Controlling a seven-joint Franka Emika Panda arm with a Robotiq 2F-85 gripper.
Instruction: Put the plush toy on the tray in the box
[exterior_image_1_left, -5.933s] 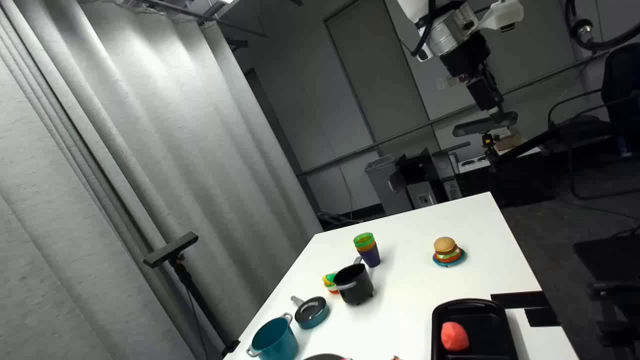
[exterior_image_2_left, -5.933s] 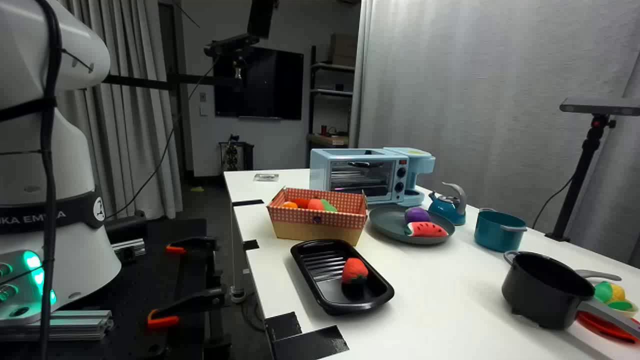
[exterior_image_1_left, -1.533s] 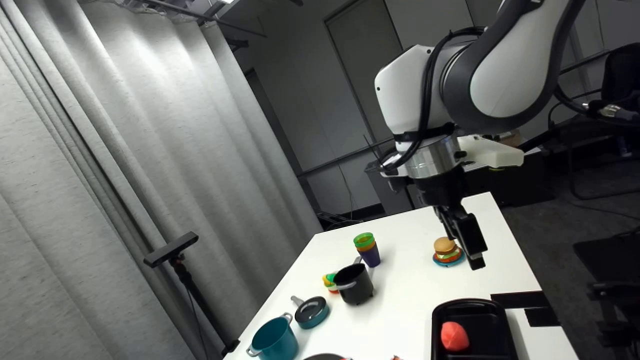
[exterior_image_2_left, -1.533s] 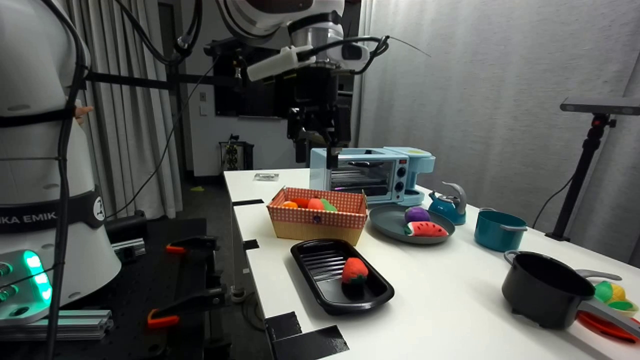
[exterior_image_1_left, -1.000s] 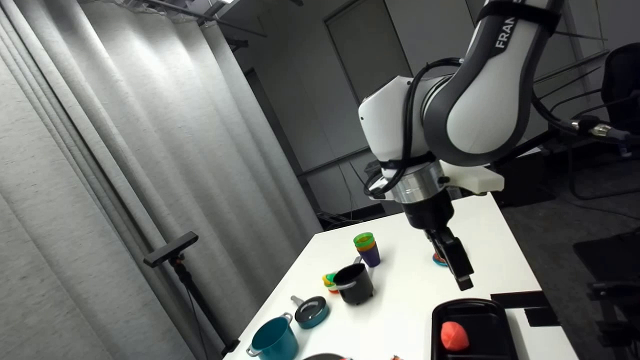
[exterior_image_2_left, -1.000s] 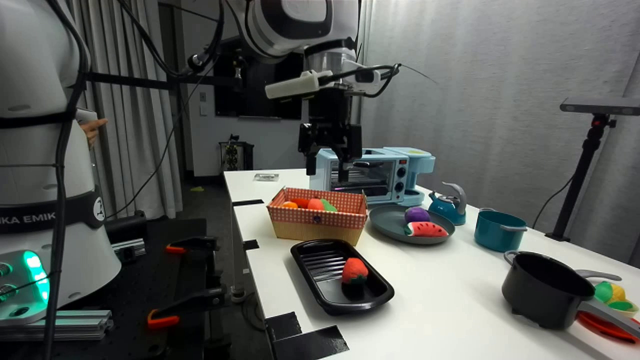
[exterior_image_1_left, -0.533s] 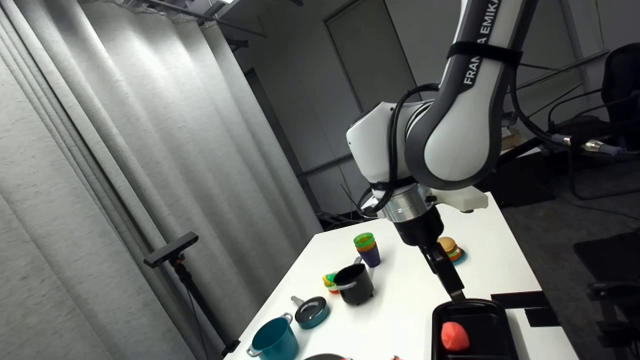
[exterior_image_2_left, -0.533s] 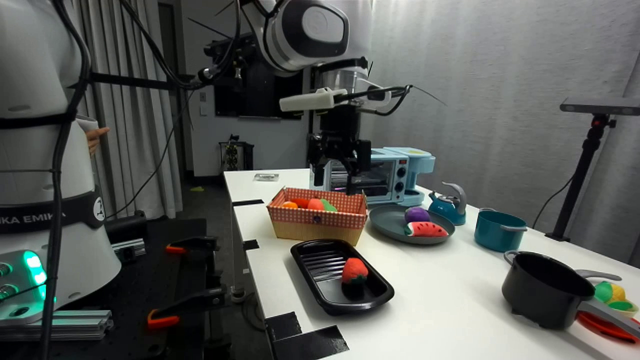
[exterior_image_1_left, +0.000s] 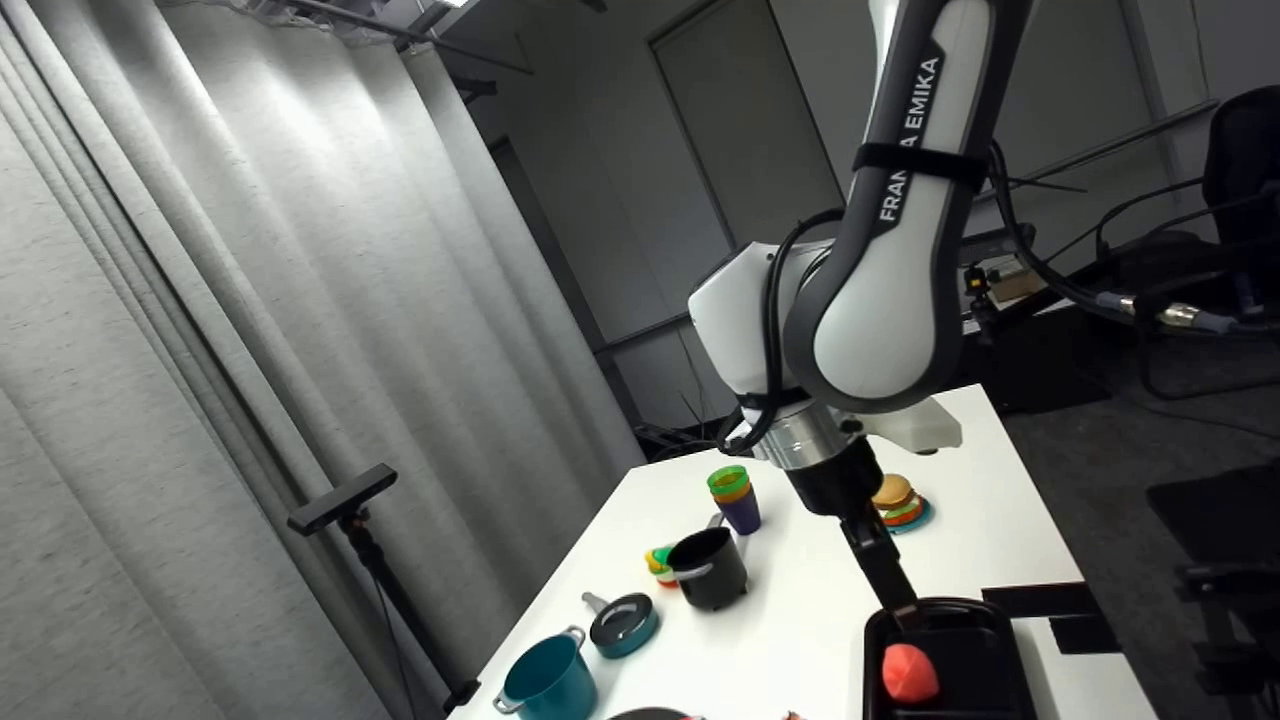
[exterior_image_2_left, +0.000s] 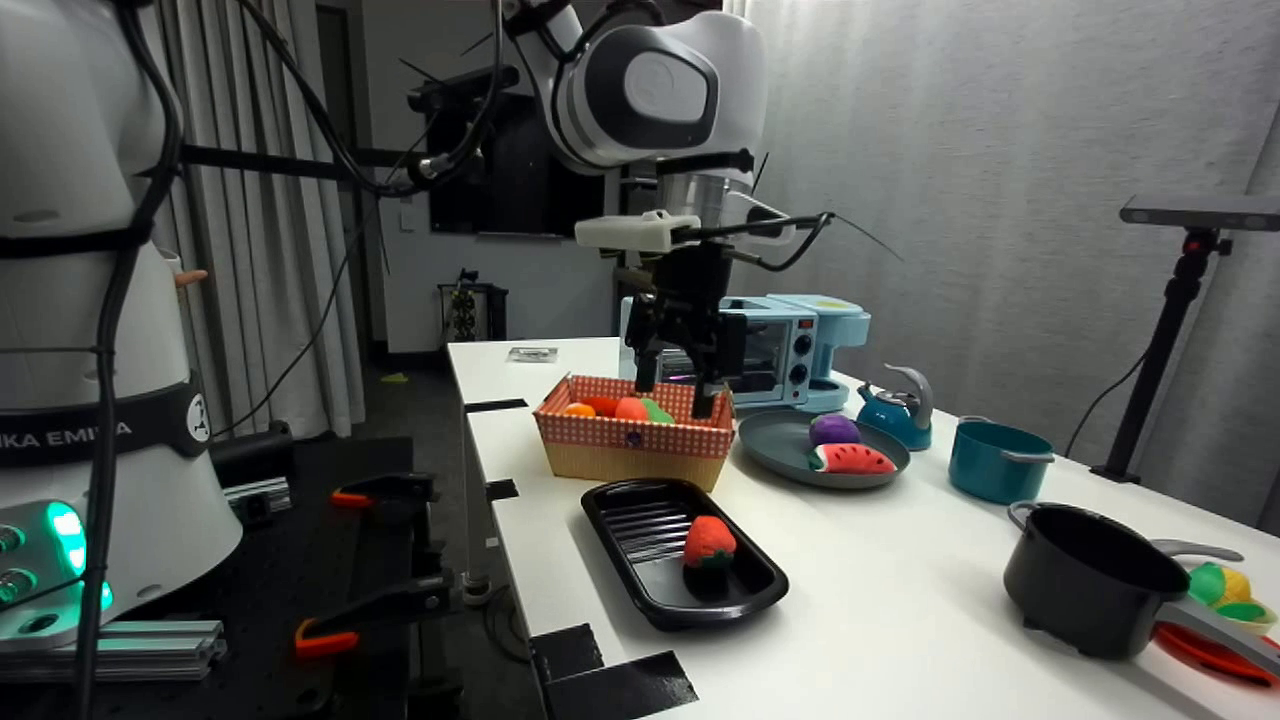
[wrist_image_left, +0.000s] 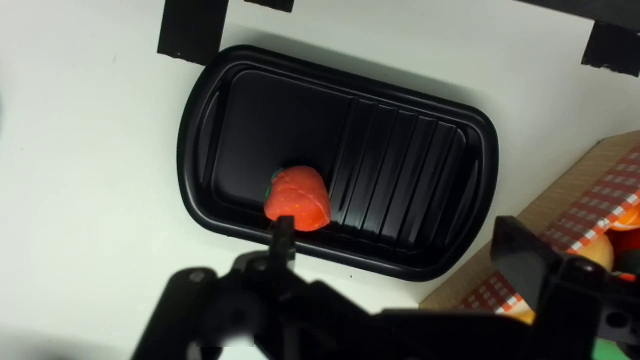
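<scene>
The plush toy (wrist_image_left: 300, 197) lies in the tray (wrist_image_left: 280, 115), approx. ctr of your wrist view, next to the tray's ribbed section & nr its lower rim. Your gripper (wrist_image_left: 395, 220) is spread wide, jaws at lower ctr & lower R of that view; in both exterior views it hangs higher in-frame, clear of the toy. In an exterior view, the box (exterior_image_2_left: 640, 458) sits mid-frame beyond the tray, w/ the gray plate (exterior_image_2_left: 775, 445) to its R.

Plush toy (exterior_image_2_left: 709, 540) in black tray (exterior_image_2_left: 642, 540)
</scene>
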